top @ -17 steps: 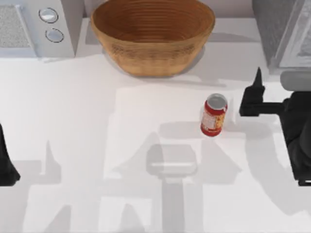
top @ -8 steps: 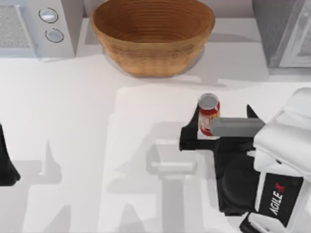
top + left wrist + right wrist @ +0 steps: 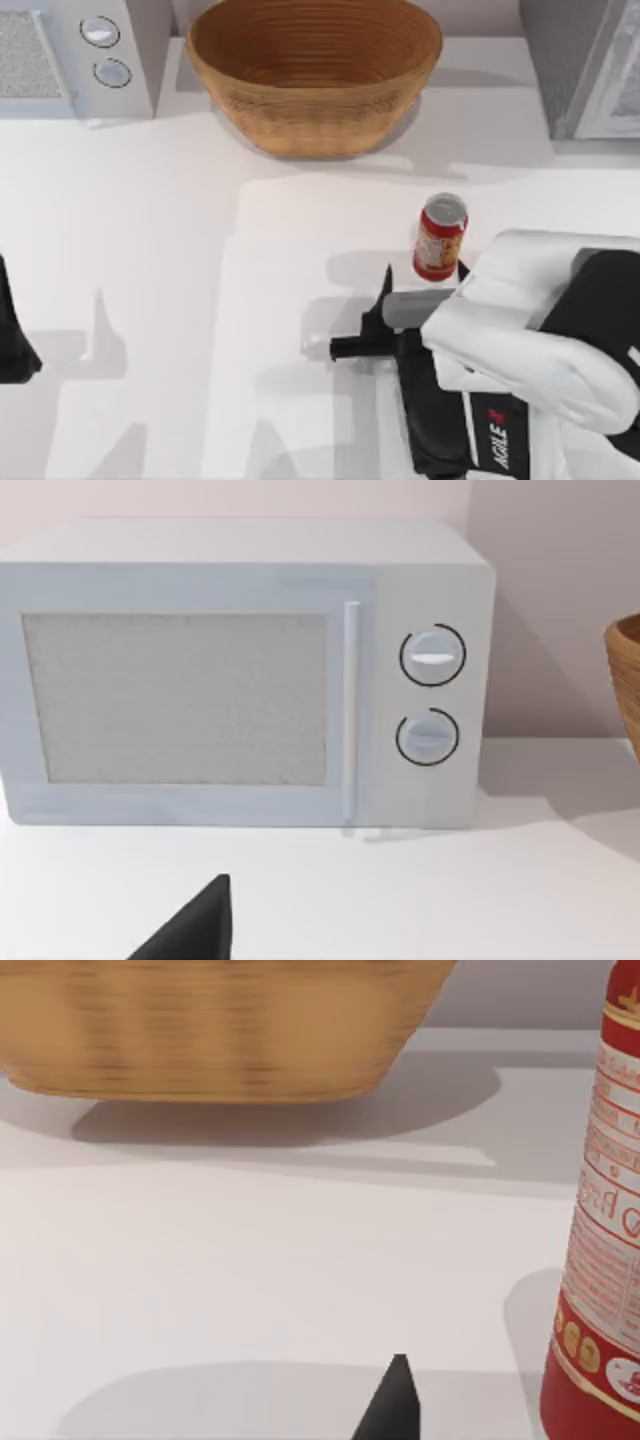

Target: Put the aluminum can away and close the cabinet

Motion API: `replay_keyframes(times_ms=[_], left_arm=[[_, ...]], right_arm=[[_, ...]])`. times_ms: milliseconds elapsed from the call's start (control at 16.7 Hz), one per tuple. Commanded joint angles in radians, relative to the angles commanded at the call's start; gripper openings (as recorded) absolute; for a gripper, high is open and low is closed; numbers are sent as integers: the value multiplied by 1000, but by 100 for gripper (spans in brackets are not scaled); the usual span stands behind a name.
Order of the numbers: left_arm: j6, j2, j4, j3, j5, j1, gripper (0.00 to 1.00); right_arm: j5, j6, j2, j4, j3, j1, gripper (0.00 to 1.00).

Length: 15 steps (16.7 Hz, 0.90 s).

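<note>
Beside the upright aluminum can (image 3: 439,237), the right gripper (image 3: 375,315) touched nothing; how wide its fingers stood was unclear.

A white microwave (image 3: 245,675) stands at the far side of a white table (image 3: 420,895), against a pale wall. Its door has a grey speckled window (image 3: 175,698) and a slim upright handle (image 3: 351,710) beside it. Two round dials (image 3: 432,656) sit one above the other on the panel. A wicker bowl (image 3: 624,680) shows its rim nearby. One dark finger (image 3: 195,928) of the left gripper pokes in close to the camera.
</note>
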Motion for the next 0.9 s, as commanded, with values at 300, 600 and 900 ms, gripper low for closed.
replay_keyframes(times_ms=[300,600,900], left_arm=[[0,0,0,0,0,0,100],[0,0,0,0,0,0,100],[0,0,0,0,0,0,100]], right_arm=[[-53,30,50,-83,98,-15,100],[-56,1,25,-94,119,-60,100],[-88,-3,12,-118,134,-88,100]])
